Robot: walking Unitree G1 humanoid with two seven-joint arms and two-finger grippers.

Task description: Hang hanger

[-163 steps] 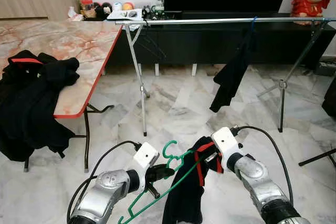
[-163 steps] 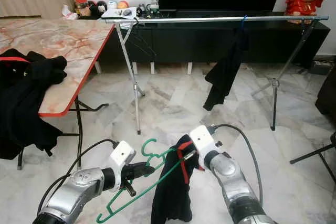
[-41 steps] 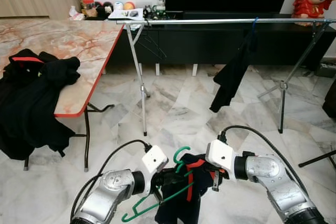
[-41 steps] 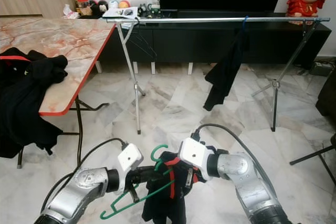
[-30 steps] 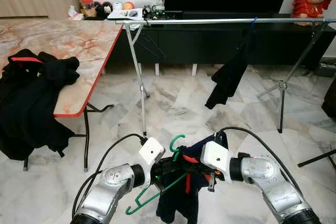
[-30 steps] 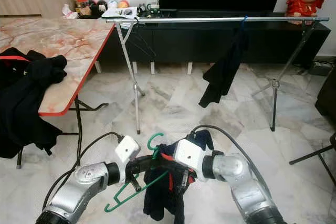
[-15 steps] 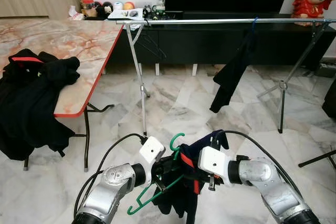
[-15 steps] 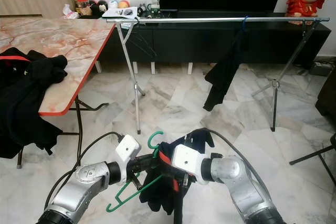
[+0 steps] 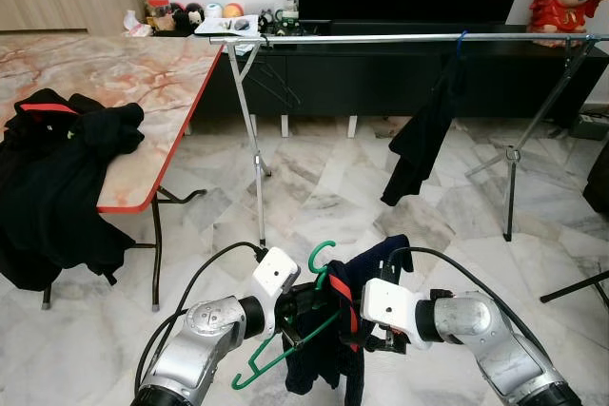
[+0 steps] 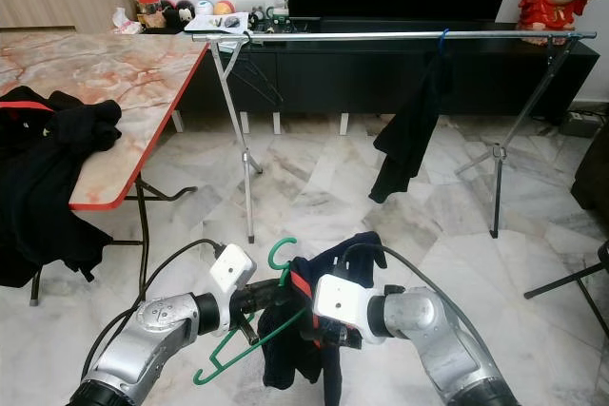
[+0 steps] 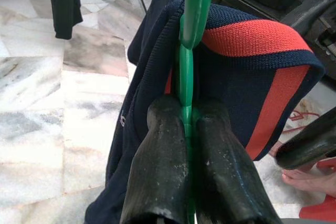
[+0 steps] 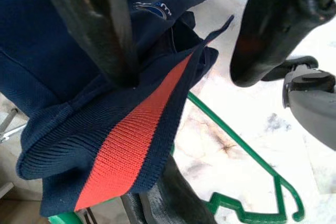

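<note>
I've got a wide marble floor [image 9: 314,187] ahead, with a red-edged table [image 9: 124,83] on the left carrying a heap of black clothes [image 9: 57,168]. Across the far side runs the rail [image 9: 400,38] on its folding stand, with one dark garment [image 9: 423,130] already hanging toward its right part and a long bare stretch to the left of that.

Near me, low in the middle, both arms meet around the shirt [image 9: 333,330], navy with a red band at the collar. It drapes over the green hanger [image 9: 285,344], whose hook [image 9: 321,256] points up and toward the far side while its long bar slopes down and left toward me.

My left gripper [image 11: 185,124] is clamped tight on the hanger's neck just under the hook; the wrist view shows the green plastic pinched between both fingers [image 11: 157,161]. My right gripper [image 12: 181,51] has its fingers spread, one of them pressed into the shirt's collar fabric and the other standing free beside it, so I read it as loose, working the cloth onto the hanger rather than carrying it.

What matters next: the rail lies straight ahead, higher and well apart from the hook. The left arm holds the hanger, so I judge it should do the lift, once the shirt sits squarely.
</note>
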